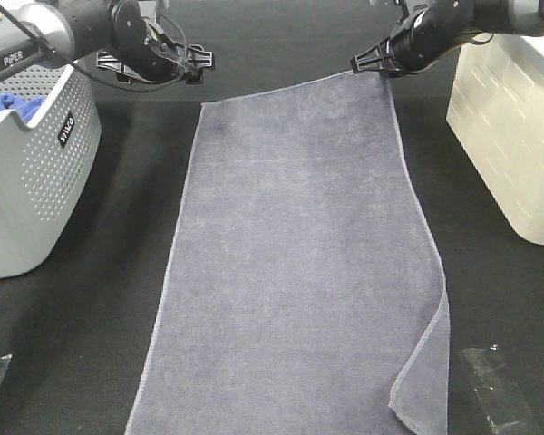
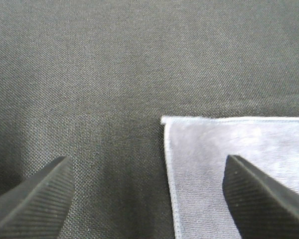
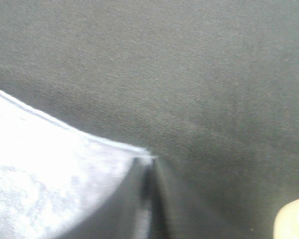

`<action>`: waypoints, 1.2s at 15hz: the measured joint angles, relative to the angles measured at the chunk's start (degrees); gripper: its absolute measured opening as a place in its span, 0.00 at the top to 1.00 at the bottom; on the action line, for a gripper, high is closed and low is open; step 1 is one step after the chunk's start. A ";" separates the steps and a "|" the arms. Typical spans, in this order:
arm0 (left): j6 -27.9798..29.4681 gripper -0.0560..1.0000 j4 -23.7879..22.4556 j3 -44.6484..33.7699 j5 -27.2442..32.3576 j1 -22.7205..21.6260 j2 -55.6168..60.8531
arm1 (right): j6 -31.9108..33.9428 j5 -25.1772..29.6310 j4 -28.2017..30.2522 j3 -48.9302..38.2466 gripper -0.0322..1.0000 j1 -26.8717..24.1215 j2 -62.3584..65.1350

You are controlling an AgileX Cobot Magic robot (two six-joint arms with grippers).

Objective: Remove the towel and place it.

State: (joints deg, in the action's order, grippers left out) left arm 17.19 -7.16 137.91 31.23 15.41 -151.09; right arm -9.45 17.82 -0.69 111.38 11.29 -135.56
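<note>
Fingers of left gripper [image 2: 149, 191] spread wide, straddling towel [image 1: 295, 263] far-left corner; right gripper [image 1: 374, 63] pinches far-right corner. Towel mostly flat on table: soft, limp, light; corners best.

Left hand [image 1: 189, 60] spread wide; right hand [image 1: 374, 62] seemingly pinched closed (blurred view).

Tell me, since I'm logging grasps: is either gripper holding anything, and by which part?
The right gripper pinches the large grey-lavender terry towel at its far right corner. The left gripper is open over the other far corner, holding nothing.
</note>
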 joint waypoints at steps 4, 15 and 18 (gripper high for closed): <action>0.00 0.21 1.15 0.00 0.23 0.00 0.06 | 0.17 -1.95 0.17 0.00 0.05 0.00 0.00; -0.06 0.22 4.13 0.00 -10.26 2.92 -7.51 | 0.23 -4.93 0.17 0.00 0.03 0.00 -0.17; -0.06 0.22 4.13 0.00 -10.37 2.92 -9.22 | 0.11 -4.93 0.69 0.00 0.03 0.00 -0.17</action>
State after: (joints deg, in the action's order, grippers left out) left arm 17.13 -3.04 137.91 20.86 18.33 -160.31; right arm -9.34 12.89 0.00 111.38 11.29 -135.73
